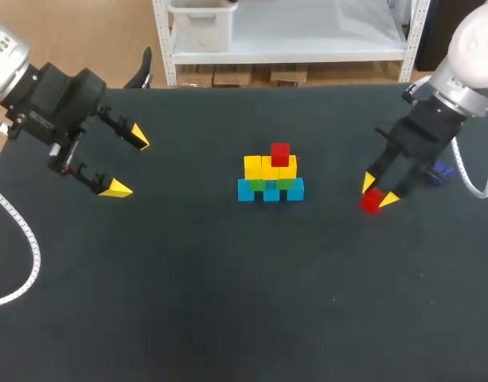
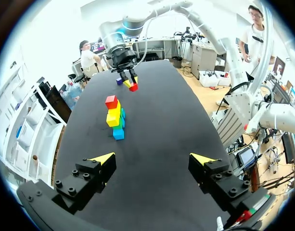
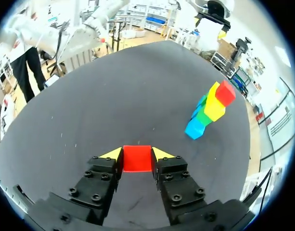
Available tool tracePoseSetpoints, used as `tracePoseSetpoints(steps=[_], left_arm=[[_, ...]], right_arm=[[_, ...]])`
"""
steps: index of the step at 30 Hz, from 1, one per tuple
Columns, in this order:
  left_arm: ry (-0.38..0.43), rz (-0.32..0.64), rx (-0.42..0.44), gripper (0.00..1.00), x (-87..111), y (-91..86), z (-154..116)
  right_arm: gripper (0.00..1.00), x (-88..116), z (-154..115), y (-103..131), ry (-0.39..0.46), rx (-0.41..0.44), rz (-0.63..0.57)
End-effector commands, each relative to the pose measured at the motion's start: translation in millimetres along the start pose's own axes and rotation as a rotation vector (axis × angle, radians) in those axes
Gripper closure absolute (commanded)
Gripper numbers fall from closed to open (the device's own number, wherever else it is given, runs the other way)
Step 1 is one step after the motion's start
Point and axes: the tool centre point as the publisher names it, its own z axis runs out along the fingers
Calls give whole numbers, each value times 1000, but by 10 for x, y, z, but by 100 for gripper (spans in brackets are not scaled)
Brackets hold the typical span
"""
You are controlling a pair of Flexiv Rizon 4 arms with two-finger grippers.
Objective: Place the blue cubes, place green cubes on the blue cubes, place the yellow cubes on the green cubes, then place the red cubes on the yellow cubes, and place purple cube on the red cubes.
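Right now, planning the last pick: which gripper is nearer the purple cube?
Right. The right gripper, shut on a red cube, is beside the purple cube; the left gripper is open, beyond the stack.

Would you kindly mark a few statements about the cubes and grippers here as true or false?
1. The right gripper is shut on a red cube. True.
2. The left gripper holds a blue cube. False: it is open and empty.
3. A second red cube tops the stack. True.
4. The purple cube sits on the stack. False: it lies on the table by the right arm.
5. The blue cubes form the stack's bottom row. True.
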Motion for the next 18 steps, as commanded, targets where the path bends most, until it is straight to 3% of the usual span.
tracePoseSetpoints(steps=[1, 10, 18], left_arm=[[-2, 3, -1, 0, 8, 0, -1], [-2, 3, -1, 0, 8, 0, -1], [-2, 3, -1, 0, 8, 0, -1]], right_arm=[[100, -231, 149, 53, 73, 49, 32], [100, -597, 467, 34, 141, 119, 149], [100, -956, 700, -77, 71, 120, 181]])
